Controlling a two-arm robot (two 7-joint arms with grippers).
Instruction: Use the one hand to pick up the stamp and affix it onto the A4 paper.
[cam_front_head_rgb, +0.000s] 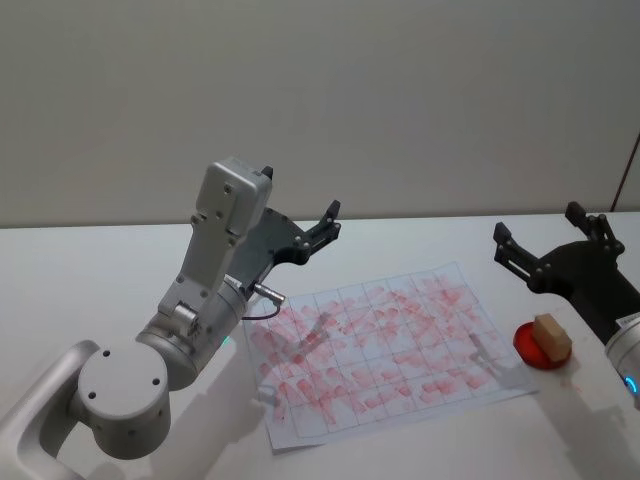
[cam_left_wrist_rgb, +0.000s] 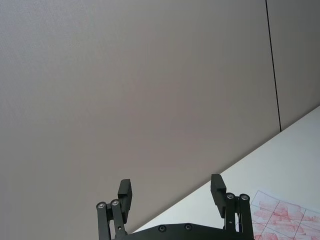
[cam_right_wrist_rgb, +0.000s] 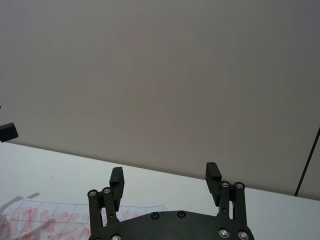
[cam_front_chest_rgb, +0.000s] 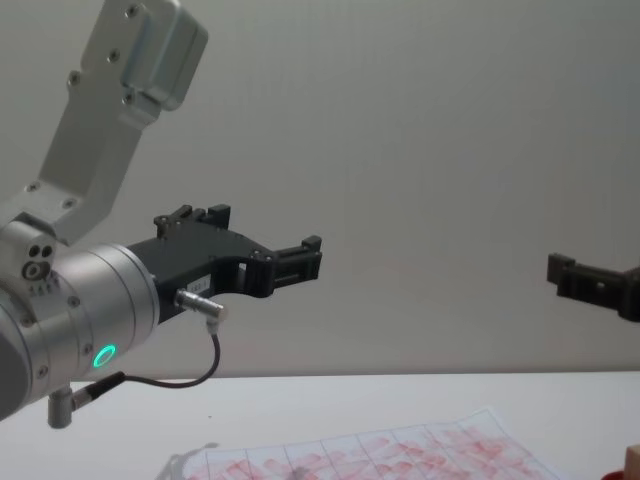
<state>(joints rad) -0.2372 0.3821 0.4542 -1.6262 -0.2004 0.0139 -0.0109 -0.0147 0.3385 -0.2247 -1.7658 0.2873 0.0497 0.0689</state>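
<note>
Because the stamp (cam_front_head_rgb: 552, 337) sits on a red ink pad (cam_front_head_rgb: 525, 341) near the counter's (cam_front_head_rgb: 100, 270) right edge, beside the A4 paper (cam_front_head_rgb: 400, 350), the right gripper (cam_front_head_rgb: 540, 230), spread and raised behind it, may tip it or lift the pad too; the left gripper (cam_front_head_rgb: 332, 220) hovers spread, idle, near the paper's far edge.

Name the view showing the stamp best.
The head view: the stamp sits on a red pad right of the A4 paper. The chest view catches just its corner at the lower right edge; the wrist views face the wall.
</note>
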